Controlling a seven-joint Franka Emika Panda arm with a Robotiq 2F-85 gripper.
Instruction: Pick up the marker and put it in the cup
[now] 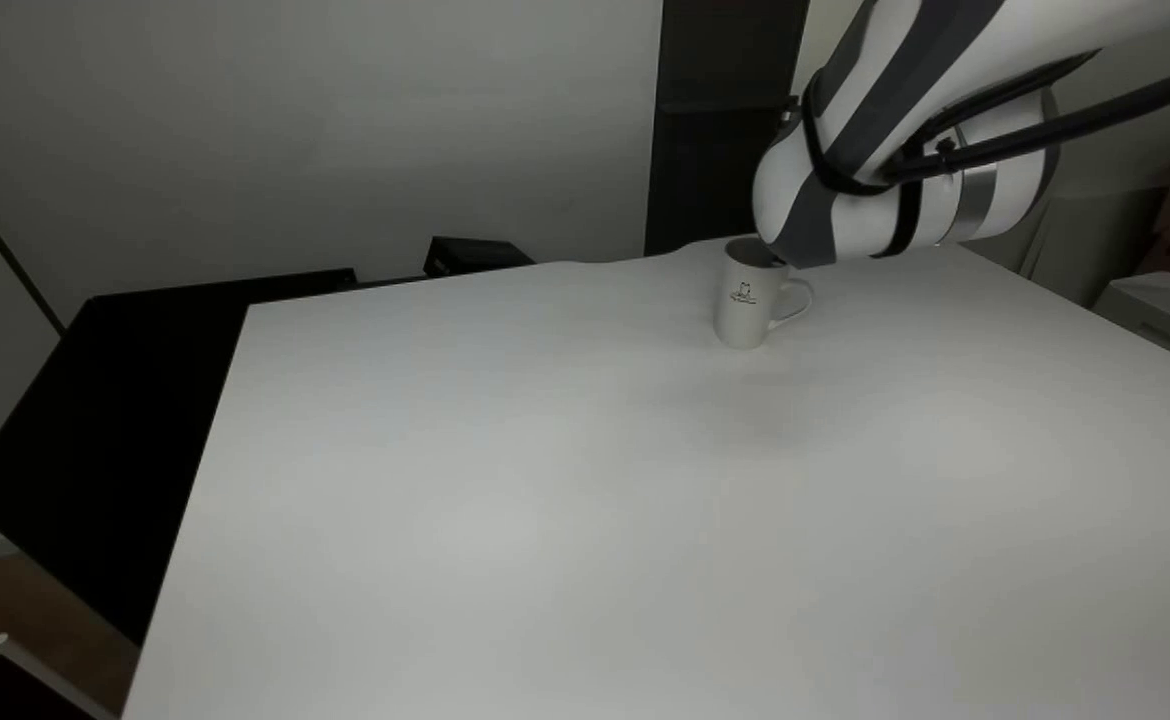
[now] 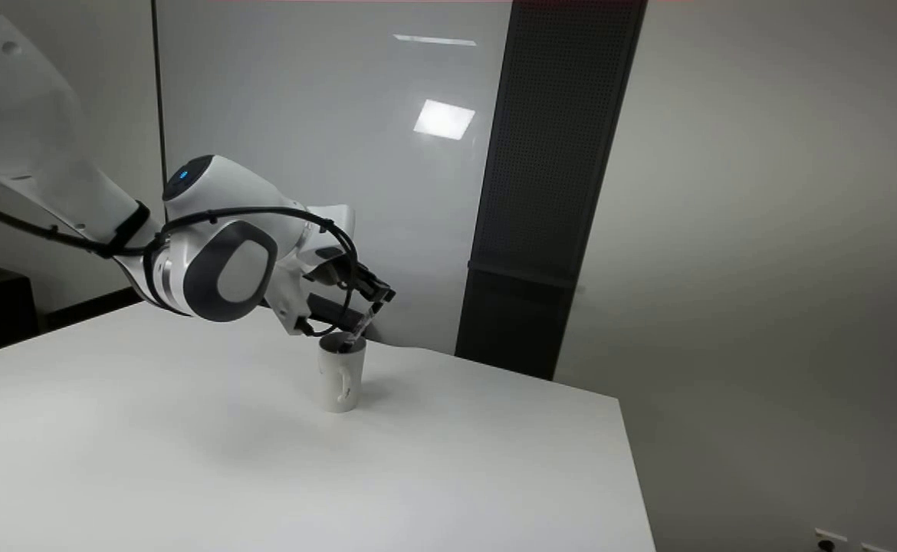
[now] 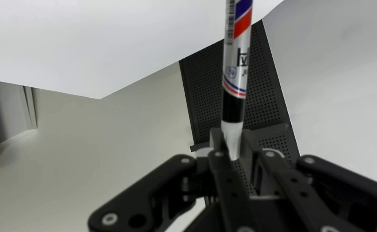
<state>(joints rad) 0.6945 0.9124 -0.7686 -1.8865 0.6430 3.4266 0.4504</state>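
The claw pinched the marker by one end, apparently so the free end, slanting down at the mouth of the mug, could enter; its depth there was unclear. The mug stood upright on a white table near the arm, its rim the likeliest snag.

- At the mouth of the cup, in an exterior view, the marker is too small for us to tell whether its lower tip touches the inside wall; the cup's floor is hidden from us in both exterior views.
- In the wrist view, the top edge cuts off the marker's far end, and we see the gripper blurred and cropped below.
- Above the cup, in an exterior view, the arm hides most or all of the gripper and part of the cup's rim.
- On the cup's side, the print is too small for us to read.
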